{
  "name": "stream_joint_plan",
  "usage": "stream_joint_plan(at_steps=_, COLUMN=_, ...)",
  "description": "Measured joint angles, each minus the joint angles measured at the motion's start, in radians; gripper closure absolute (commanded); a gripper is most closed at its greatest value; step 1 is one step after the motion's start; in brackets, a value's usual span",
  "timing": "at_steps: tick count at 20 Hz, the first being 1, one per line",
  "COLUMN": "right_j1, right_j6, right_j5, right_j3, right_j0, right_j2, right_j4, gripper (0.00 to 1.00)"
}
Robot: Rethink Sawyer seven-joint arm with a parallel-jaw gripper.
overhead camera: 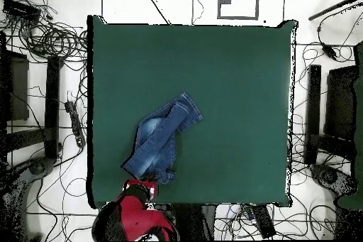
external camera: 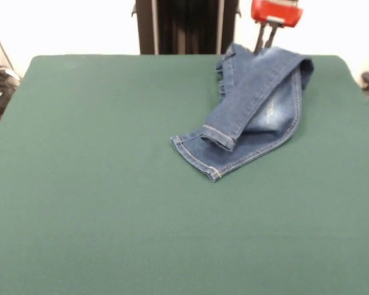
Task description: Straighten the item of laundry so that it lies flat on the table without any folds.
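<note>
Green felt covers the bench (external camera: 98, 184), and the jeans (external camera: 252, 110) lie crumpled near its robot-side edge, one leg folded across the other. Just behind their waist hangs the red end effector (external camera: 265, 40); I cannot tell how far open it is or whether it grips the denim.

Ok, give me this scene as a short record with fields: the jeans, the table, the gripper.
jeans: folded over on themselves, one leg lying across the other, not flat
position: on the table, near the robot's edge
hems: point toward the table's middle
gripper: at the waist end of the jeans; open or shut cannot be told
task: not yet done
</note>
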Motion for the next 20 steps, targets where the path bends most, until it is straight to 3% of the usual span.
stream_joint_plan(at_steps=10, right_j1=-0.008, right_j6=0.000, right_j5=-0.008, right_j3=0.005, right_j0=-0.145, right_j2=0.026, right_j4=-0.091, gripper=1.00)
stream_joint_plan(at_steps=11, right_j1=-0.012, right_j6=0.000, right_j5=-0.008, right_j3=0.011, right_j0=-0.160, right_j2=0.027, right_j4=-0.091, gripper=0.00)
stream_joint_plan(at_steps=20, right_j1=-0.026, right_j6=0.000, right_j5=-0.008, right_j3=0.024, right_j0=-0.163, right_j2=0.028, right_j4=-0.091, gripper=0.00)
